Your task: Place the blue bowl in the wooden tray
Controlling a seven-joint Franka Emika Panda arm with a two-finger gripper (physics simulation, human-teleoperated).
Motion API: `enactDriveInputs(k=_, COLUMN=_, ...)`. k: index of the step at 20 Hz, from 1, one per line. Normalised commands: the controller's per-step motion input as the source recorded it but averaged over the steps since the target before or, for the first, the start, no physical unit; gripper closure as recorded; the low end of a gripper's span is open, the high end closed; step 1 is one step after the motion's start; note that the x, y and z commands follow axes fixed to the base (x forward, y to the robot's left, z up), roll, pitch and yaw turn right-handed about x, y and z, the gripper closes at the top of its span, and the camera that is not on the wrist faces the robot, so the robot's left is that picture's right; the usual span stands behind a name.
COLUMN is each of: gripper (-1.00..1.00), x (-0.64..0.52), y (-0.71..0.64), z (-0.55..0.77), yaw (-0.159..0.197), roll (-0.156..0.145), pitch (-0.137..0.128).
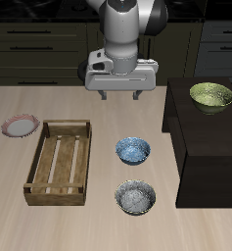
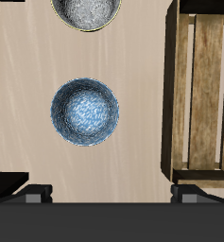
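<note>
The blue bowl [image 1: 132, 150] sits upright on the table, between the wooden tray [image 1: 59, 163] and the dark block. In the wrist view the blue bowl [image 2: 85, 112] shows its speckled blue inside, with the wooden tray [image 2: 200, 90] beside it. My gripper [image 1: 120, 97] hangs above the table, farther back than the blue bowl, high above it and holding nothing. Its fingers [image 1: 106, 96] stand apart. Only the fingertips [image 2: 36, 193] show in the wrist view.
A grey speckled bowl [image 1: 136, 197] sits nearer the front edge than the blue bowl; it also shows in the wrist view [image 2: 85, 11]. An olive-green bowl [image 1: 211, 96] rests on a dark raised block [image 1: 201, 132]. A small pink-rimmed dish [image 1: 20, 125] lies beside the tray.
</note>
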Motion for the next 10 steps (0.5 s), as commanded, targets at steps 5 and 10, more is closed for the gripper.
enactDriveInputs(k=5, gripper=-1.0, x=0.12, y=0.04, z=-0.35, yaw=0.006, roll=0.003, pitch=0.029)
enactDriveInputs(k=10, gripper=-1.0, x=0.05, y=0.01, z=-0.27, yaw=-0.005, roll=-0.007, pitch=0.014)
